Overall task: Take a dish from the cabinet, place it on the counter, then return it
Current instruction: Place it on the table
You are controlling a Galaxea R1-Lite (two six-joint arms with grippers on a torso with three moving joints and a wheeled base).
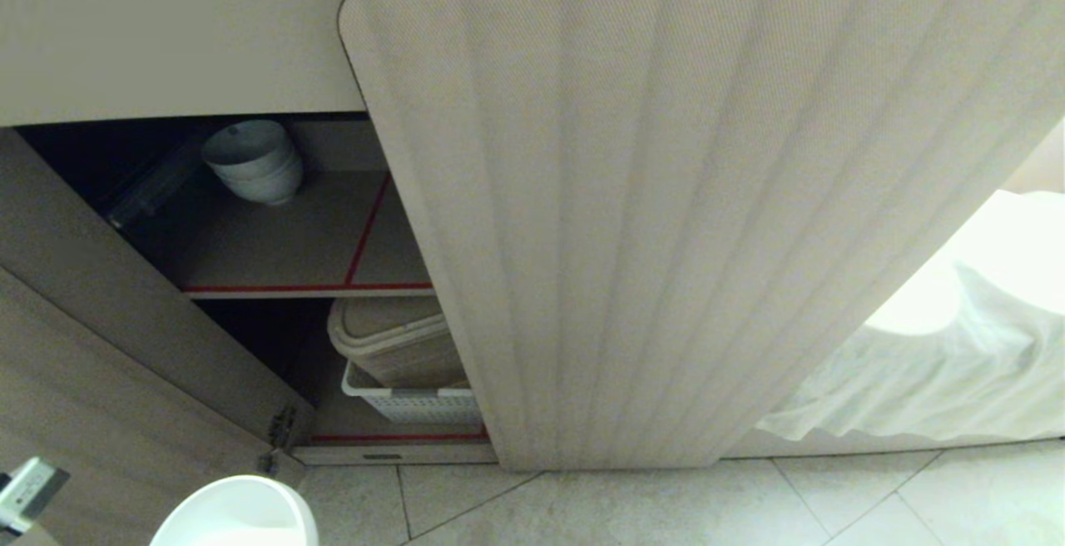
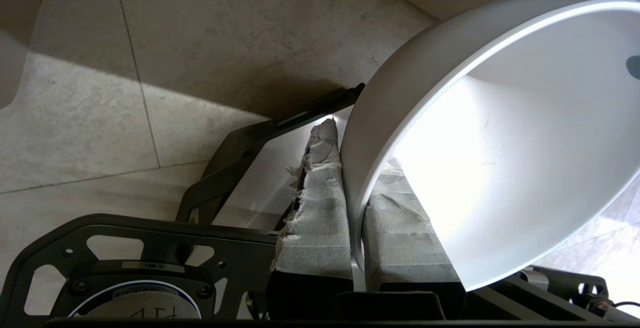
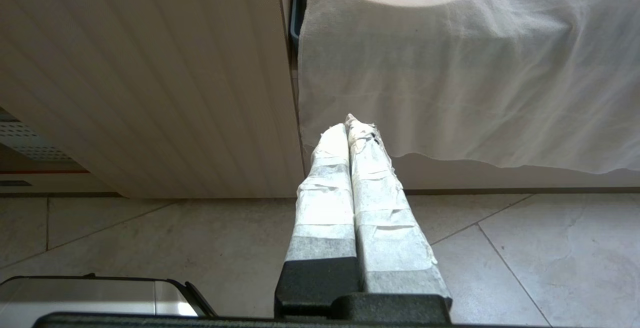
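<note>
Fingers [image 2: 315, 208] of the left gripper [image 2: 357, 168] pinch the bowl's [image 2: 500, 133] rim, one outside, one inside, low over the floor [image 2: 150, 68] beside the open cabinet [image 1: 274, 238]. More bowls [image 1: 254, 159] sit stacked on its upper shelf. Right gripper [image 3: 350, 130] hangs idle, fingers pressed together, near the white cloth [image 3: 475, 78].

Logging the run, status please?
Left pincer shut on bowl rim, low before open cabinet. Right pincer shut, parked. More bowls on upper shelf; path clear.
</note>
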